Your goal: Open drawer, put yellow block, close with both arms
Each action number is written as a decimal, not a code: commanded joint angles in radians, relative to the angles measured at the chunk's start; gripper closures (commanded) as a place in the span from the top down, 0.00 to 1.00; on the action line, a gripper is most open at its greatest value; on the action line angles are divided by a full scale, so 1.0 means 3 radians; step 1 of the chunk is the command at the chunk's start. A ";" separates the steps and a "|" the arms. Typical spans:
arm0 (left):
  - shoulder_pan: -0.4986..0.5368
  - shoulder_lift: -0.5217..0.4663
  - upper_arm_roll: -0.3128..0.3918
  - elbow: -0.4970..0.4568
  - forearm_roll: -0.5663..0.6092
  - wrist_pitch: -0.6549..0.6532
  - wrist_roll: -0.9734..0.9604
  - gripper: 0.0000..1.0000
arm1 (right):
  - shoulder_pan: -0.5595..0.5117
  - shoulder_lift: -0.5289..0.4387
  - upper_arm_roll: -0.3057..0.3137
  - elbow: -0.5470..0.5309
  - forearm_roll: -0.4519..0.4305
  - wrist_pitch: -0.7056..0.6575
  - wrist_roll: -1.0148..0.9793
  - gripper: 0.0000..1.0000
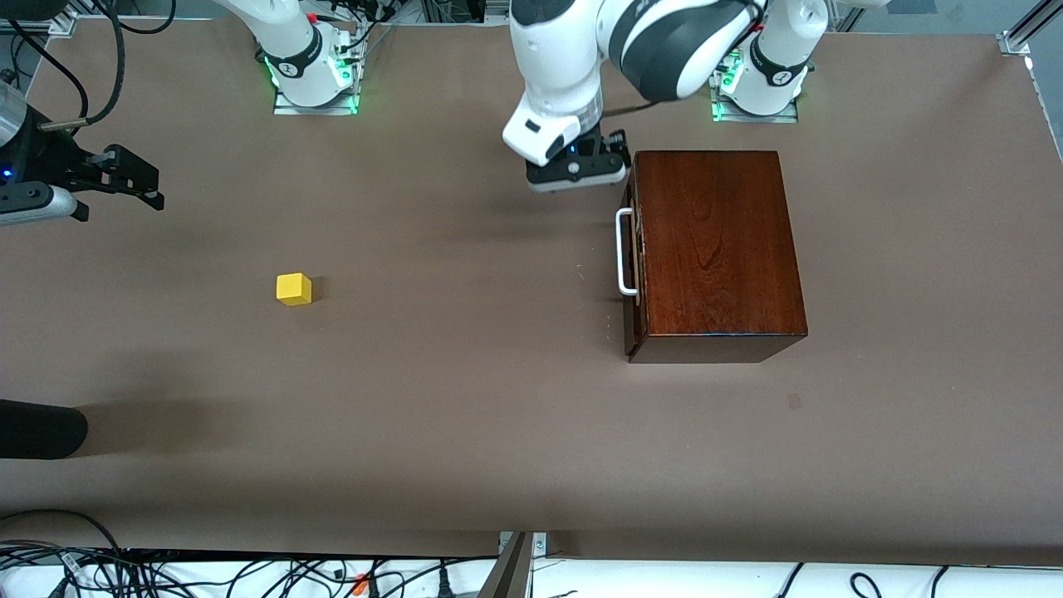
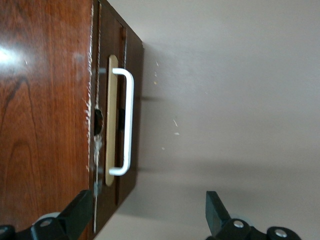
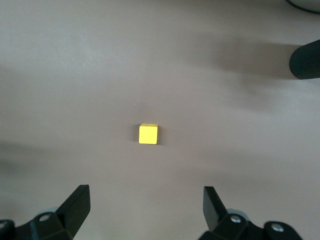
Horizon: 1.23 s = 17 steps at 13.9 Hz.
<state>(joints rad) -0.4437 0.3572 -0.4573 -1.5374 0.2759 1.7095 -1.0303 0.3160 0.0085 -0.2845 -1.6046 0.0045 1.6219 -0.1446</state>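
Observation:
The drawer (image 1: 633, 249) is shut in the dark mahogany box (image 1: 714, 245). Its white bar handle (image 1: 624, 253) faces the right arm's end of the table. My left gripper (image 1: 594, 158) hangs open and empty over the table, beside the box's corner on the handle side. In the left wrist view the handle (image 2: 127, 120) and the drawer front (image 2: 114, 65) lie ahead of the open fingers (image 2: 80, 212). The yellow block (image 1: 293, 289) sits alone on the table. My right gripper (image 1: 158, 187) is open and empty at the right arm's end; the block (image 3: 148, 134) lies ahead of its fingers (image 3: 77, 205).
A black cylinder (image 1: 41, 429) juts in over the table at the right arm's end, nearer to the front camera than the block; it also shows in the right wrist view (image 3: 305, 60). Brown tabletop (image 1: 465, 374) lies between block and box. Cables run along the front edge.

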 commanded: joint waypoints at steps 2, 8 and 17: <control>0.0027 0.0185 0.0001 -0.0049 0.0256 0.0191 0.0003 1.00 | -0.0015 0.0012 -0.0008 0.0036 0.0062 -0.0037 -0.0055 1.00; 0.0211 0.0368 0.0011 -0.0234 0.0343 0.0391 0.0330 1.00 | -0.0015 0.0012 -0.0008 0.0036 0.0062 -0.0037 -0.0055 1.00; 0.0272 0.0680 0.0031 -0.0234 0.0563 0.0627 0.0223 1.00 | -0.0015 0.0012 -0.0008 0.0036 0.0062 -0.0037 -0.0055 1.00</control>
<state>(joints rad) -0.3639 0.5485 -0.4442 -1.6058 0.4045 1.8849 -0.9499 0.3161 0.0085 -0.2845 -1.6047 0.0045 1.6219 -0.1446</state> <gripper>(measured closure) 0.000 0.000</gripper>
